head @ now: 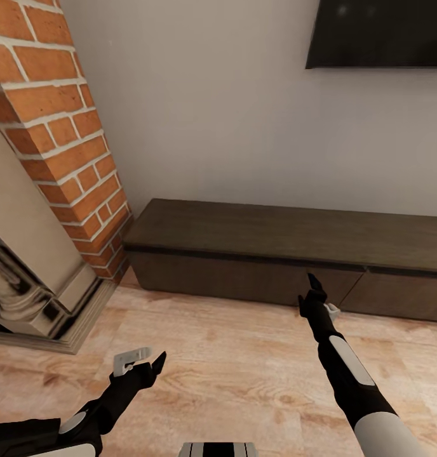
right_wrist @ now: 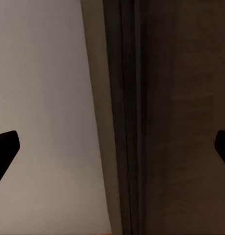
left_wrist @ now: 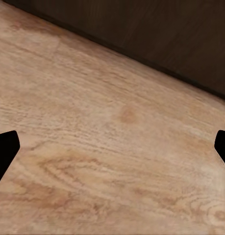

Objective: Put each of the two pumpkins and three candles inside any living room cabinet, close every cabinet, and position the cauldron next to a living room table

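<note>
Both grippers are hanging wide open and empty: right gripper [head: 319, 298] just before the cabinet [head: 244, 238] front, left gripper [head: 142, 363] farther back from it.

Cabinet [head: 244, 235]: dark brown wood, matt, fine grain seen on top and drawer fronts. Floor [head: 244, 374]: pale wood, strong grain, slight sheen. Fireplace [head: 60, 146]: rough red brick with pale mortar; base in smooth, mottled stone. Wall [head: 212, 95]: plain, matt. Screen [head: 377, 32]: black, glossy. Arms: black and white smooth plastic is seen.
</note>
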{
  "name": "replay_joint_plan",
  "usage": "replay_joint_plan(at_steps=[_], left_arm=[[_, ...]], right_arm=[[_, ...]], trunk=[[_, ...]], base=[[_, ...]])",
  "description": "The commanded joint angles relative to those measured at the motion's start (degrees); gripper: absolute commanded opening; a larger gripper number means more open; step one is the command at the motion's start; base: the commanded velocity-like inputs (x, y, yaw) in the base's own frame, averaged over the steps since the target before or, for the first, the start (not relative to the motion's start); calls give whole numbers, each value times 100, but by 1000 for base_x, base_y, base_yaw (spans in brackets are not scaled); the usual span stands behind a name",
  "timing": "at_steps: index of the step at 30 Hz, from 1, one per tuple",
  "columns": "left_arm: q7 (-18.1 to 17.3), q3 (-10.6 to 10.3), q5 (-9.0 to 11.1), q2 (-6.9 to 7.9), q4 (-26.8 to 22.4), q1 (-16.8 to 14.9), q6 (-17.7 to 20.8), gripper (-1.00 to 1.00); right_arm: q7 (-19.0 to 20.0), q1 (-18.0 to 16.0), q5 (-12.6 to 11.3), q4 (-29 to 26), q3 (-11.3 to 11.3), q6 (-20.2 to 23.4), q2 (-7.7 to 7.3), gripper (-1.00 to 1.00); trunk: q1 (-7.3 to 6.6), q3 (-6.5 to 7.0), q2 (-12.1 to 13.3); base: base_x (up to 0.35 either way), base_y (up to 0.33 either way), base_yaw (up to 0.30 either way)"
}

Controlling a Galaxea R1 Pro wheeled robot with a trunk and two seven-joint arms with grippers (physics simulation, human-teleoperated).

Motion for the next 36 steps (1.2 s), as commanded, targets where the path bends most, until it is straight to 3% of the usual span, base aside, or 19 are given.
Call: replay_joint_plan(at_steps=[1, 12, 29, 36], left_arm=[[18, -18, 13, 0, -7, -12, -20, 100], [18, 3, 26, -30, -9, -12, -15, 100], [35, 44, 40, -29, -8, -12, -19, 100], [33, 44, 37, -23, -9, -12, -19, 100]], right_arm=[[24, -2, -59, 3, 10, -11, -3, 100], [21, -2, -57, 18, 2, -21, -52, 100], [31, -2, -64, 46, 1, -21, -84, 100], [33, -2, -65, 46, 0, -22, -86, 100]], trunk=[[0, -5, -2], [0, -5, -2], [44, -381, -25], [44, -381, -25]], base=[[79, -88, 0], [16, -18, 0], [0, 0, 0], [0, 0, 0]])
